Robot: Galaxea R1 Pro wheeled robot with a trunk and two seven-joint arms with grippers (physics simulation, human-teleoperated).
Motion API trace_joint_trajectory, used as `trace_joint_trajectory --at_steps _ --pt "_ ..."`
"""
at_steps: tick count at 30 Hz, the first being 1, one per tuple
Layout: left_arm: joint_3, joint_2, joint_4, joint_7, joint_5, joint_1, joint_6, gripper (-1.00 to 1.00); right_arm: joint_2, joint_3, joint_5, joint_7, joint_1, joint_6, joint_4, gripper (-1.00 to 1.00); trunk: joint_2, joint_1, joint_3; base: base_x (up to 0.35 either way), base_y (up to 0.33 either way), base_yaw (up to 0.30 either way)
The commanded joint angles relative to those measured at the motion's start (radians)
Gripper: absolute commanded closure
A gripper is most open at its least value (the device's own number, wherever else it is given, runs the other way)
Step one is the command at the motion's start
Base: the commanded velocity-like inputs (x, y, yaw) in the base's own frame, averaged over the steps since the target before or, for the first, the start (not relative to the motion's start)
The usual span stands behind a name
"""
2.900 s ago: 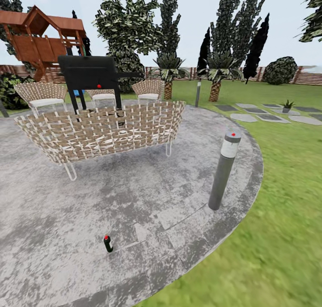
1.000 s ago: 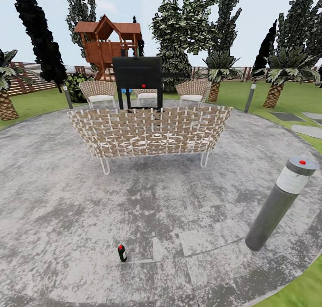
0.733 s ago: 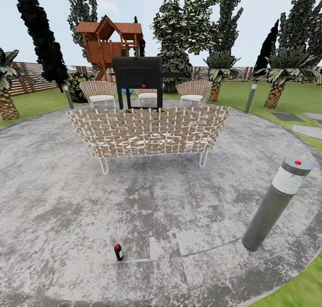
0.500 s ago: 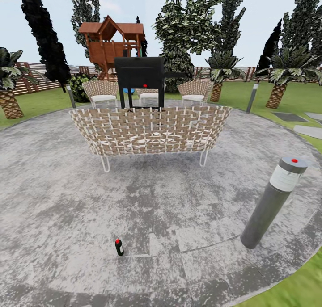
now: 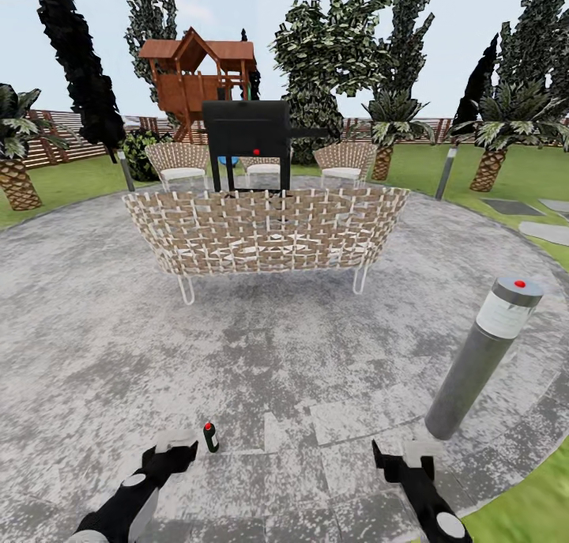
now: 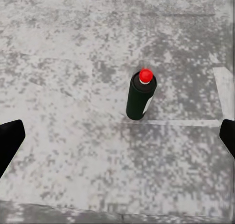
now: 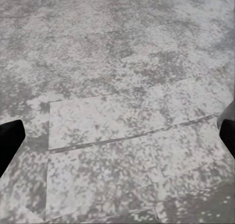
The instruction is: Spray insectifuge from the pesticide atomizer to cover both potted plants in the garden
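Both arms have swung up into the head view where, half a second ago, only bare patio lay below the camera; the robot's base looks to have stopped, and the reach for the bottle appears to be starting. At far left the left gripper point(image 5: 175, 446) is stretched forward and low over the round grey patio point(image 5: 95, 353), its jaws spread wide and holding nothing; in the left wrist view its two dark fingertips point(image 6: 10, 142) sit at opposite edges with the paving between them. Just to its right, near but not touching, the pesticide atomizer point(image 5: 210, 437) stands upright on the stone, a dark bottle with a red top and a pale label, squarely ahead of the left wrist camera point(image 6: 141, 95) and beside a pale seam in the paving; the left arm seems the likelier one to take it. Further right the right gripper point(image 5: 402, 456) is likewise extended low, released and empty, over plain paving well apart from the bottle. At far right a grey lamp post point(image 5: 480, 356) leans near the patio's edge. Behind, a woven wicker sofa point(image 5: 265, 231) faces away, with a black grill point(image 5: 246, 130) and a wooden playhouse point(image 5: 196, 75) beyond; nothing has yet been picked up.
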Motion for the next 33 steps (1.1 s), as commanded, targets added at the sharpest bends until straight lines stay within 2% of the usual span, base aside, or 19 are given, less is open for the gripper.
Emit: trace_joint_trajectory --at_steps 1,4,8,13,24,33 --pt "0.006 0.000 -0.003 -0.012 -0.002 -0.008 0.009 -1.00 0.000 -0.001 0.000 0.002 -0.038 0.049 -0.007 -1.00 0.000 0.000 -0.001 0.000 0.000 0.000" --pt "0.005 0.000 -0.004 -0.017 -0.003 -0.009 0.015 -1.00 -0.001 0.001 0.000 0.003 -0.069 0.105 -0.012 -1.00 0.000 0.000 -0.001 0.000 0.000 0.000" --pt "0.005 0.000 0.000 -0.019 -0.003 -0.006 0.018 -1.00 -0.002 0.003 0.007 0.003 -0.082 0.129 -0.011 -1.00 0.000 0.000 -0.001 0.003 0.000 0.000" --pt "0.005 0.001 0.002 -0.019 -0.004 -0.004 0.019 -1.00 -0.015 0.005 0.016 0.002 -0.085 0.134 -0.015 -1.00 0.000 0.000 -0.001 0.212 0.000 0.000" --pt "0.005 0.004 -0.003 -0.019 -0.001 -0.005 0.019 -1.00 -0.015 0.006 0.017 0.001 -0.085 0.136 -0.016 -1.00 0.000 0.000 -0.001 0.292 0.000 0.000" --pt "0.008 0.001 -0.006 -0.019 -0.002 -0.003 0.013 -1.00 -0.015 0.006 0.016 0.001 -0.085 0.136 -0.016 -1.00 0.000 0.000 -0.001 0.059 0.000 0.000"
